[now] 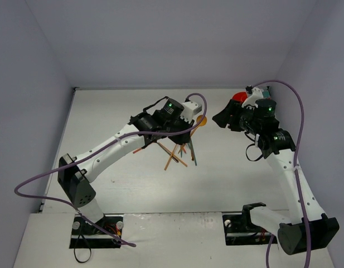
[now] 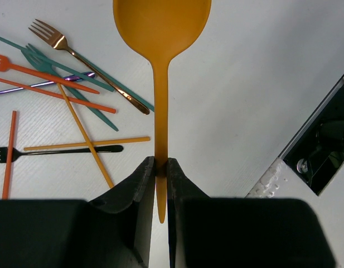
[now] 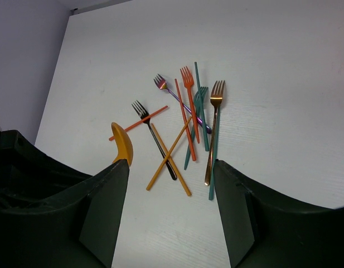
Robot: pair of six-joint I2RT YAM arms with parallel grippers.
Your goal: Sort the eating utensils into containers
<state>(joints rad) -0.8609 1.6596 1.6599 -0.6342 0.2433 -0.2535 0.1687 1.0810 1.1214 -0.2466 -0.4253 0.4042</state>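
Left gripper (image 2: pixel 160 170) clamps an orange spoon (image 2: pixel 160 33); right gripper (image 3: pixel 170 167) gapes wide with nothing in it.
In the left wrist view the jaws pinch the spoon's handle near its end, bowl at 12 o'clock over the table (image 2: pixel 261 84). The other utensils (image 2: pixel 66 100) lie crossed in a pile at 10 o'clock, a copper fork (image 2: pixel 77 53) among them. From above, the red cup (image 1: pixel 238 96) sits at 2 o'clock of the pile, partly hidden behind the right gripper.

The left arm (image 1: pixel 113 145) is being extended forward, the left gripper (image 2: pixel 160 165) being clamped on the orange spoon (image 2: pixel 160 33); the right gripper (image 3: pixel 170 173) is being held with jaws parted.
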